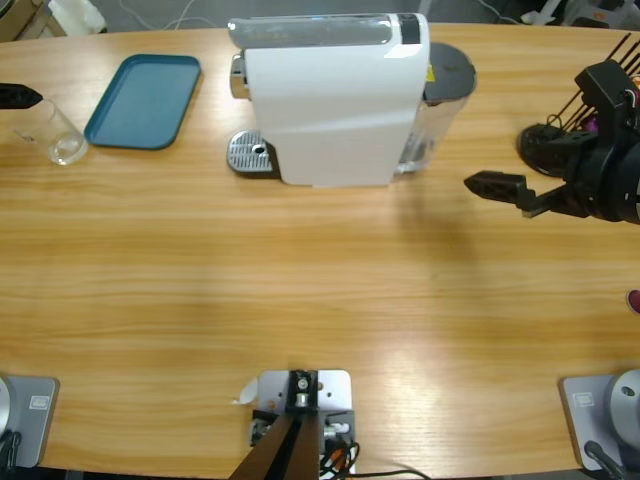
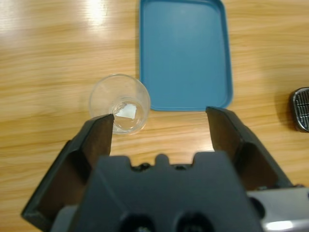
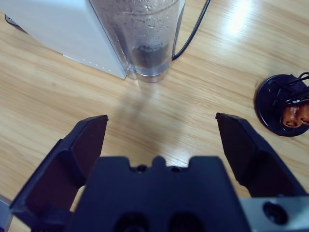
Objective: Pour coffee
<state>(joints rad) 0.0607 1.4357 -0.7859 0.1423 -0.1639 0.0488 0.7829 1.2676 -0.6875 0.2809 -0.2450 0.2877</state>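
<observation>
Your left gripper [image 2: 160, 126] spread wide, empty, hovering beside clear plastic cup [image 2: 120, 103] near blue rectangular tray [image 2: 183, 53], likely lining up grasp; right gripper [image 3: 161, 133] wide, empty, facing white coffee machine [image 1: 330, 100]; its drip grate [image 1: 250, 153] bare

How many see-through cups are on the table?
1. The clear plastic cup stands at the table's left end, just beside the blue rectangular tray, with the left gripper open above it. Any others would be hidden behind the white coffee machine.
</observation>
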